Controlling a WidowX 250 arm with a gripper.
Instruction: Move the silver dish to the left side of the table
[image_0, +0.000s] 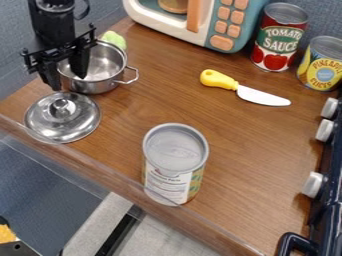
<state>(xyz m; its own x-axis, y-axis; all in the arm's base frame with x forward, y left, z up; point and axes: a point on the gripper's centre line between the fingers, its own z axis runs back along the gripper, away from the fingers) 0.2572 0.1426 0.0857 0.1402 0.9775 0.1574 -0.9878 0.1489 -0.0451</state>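
Can (175, 165) on tabletop (247, 135), perhaps tiled floor (160, 235) below

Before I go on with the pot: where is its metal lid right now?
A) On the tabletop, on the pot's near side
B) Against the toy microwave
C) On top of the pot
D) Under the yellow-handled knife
A: the lid lies on the tabletop in front of the pot, whose top is uncovered below the tool.
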